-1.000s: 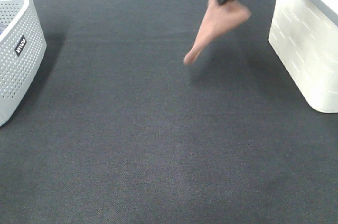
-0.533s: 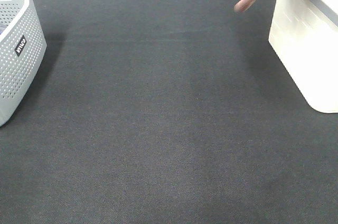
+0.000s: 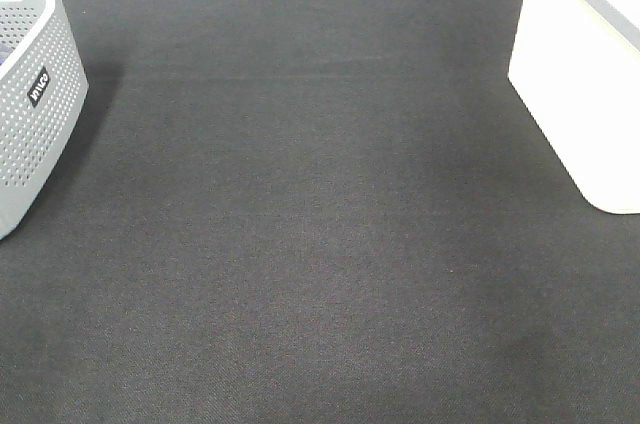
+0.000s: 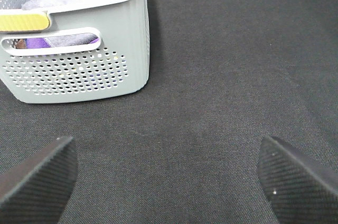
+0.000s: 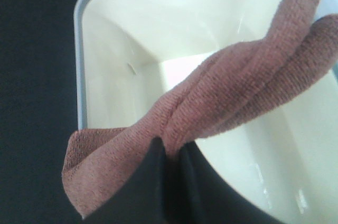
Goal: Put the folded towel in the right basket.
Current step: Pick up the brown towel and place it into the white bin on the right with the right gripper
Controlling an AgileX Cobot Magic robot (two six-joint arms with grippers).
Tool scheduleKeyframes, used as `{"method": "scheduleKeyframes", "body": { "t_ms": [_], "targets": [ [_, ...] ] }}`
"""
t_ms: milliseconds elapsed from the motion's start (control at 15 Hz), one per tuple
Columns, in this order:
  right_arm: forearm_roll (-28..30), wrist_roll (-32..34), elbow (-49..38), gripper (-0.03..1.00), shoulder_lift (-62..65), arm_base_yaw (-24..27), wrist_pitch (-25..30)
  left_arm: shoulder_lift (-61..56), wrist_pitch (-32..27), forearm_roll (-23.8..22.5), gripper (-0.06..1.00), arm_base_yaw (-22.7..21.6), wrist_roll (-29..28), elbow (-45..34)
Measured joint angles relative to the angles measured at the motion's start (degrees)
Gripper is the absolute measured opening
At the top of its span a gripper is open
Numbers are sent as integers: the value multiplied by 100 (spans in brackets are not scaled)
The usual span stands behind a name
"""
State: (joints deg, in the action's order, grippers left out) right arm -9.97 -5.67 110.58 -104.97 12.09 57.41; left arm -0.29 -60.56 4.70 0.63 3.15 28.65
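The right hand (image 5: 169, 152) is clamped on the folded reddish-brown terry towel (image 5: 237, 92), which hangs above the open mouth of the cream plastic right basket (image 5: 116, 60). The left hand (image 4: 166, 176) is spread wide and holds nothing, over the dark grey desk (image 4: 237, 76) near the grey perforated left basket (image 4: 79, 71).

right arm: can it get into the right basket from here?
Likely yes. The towel, clamped in the right jaws, hangs right over the open basket. Nothing shows between them, and the visible part of the basket's inside holds nothing that would block a drop.
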Motion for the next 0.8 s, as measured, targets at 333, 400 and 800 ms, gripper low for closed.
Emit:
{"method": "scheduleKeyframes", "body": {
  "t_ms": [333, 400, 800],
  "targets": [
    [132, 441, 0, 8, -814, 23, 172, 0, 0, 0, 88, 0, 0, 0],
    [218, 567, 0, 16, -911, 23, 218, 0, 0, 0, 88, 0, 0, 0],
    [40, 619, 0, 77, -934, 23, 275, 0, 0, 0, 88, 0, 0, 0]
  ]
}}
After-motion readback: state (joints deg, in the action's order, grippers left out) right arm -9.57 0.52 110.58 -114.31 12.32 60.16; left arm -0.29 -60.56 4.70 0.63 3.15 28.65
